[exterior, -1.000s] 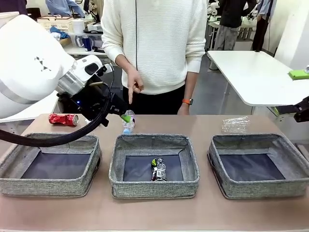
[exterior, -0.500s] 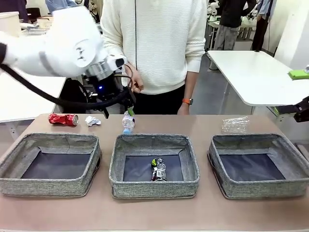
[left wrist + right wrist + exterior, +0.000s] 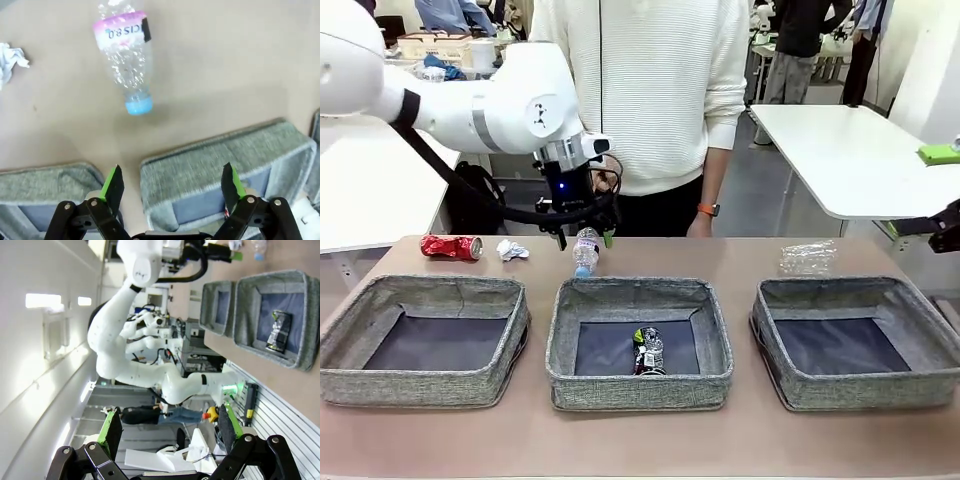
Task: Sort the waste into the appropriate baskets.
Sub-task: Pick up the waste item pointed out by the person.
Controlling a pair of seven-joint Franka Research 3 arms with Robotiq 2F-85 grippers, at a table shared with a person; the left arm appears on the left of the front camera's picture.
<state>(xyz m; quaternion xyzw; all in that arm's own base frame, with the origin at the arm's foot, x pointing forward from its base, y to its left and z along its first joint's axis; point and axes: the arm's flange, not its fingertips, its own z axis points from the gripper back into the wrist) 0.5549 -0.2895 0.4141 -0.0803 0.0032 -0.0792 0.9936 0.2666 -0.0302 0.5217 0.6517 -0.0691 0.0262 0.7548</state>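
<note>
The left arm has moved slightly right and down near the upper middle of the front view. Its left gripper (image 3: 171, 176) now hangs just above the clear bottle (image 3: 124, 65), jaws spread wide and holding nothing. The bottle lies on the table just behind the middle basket (image 3: 640, 388), which holds a dark can (image 3: 648, 352). The left basket (image 3: 420, 388) and right basket (image 3: 860, 392) show bare dark bottoms. A red can (image 3: 451, 247) and a paper wad (image 3: 511, 250) lie at upper left, crumpled clear plastic (image 3: 808, 258) at upper right. The right gripper (image 3: 167, 425) is also spread wide, holding nothing.
</note>
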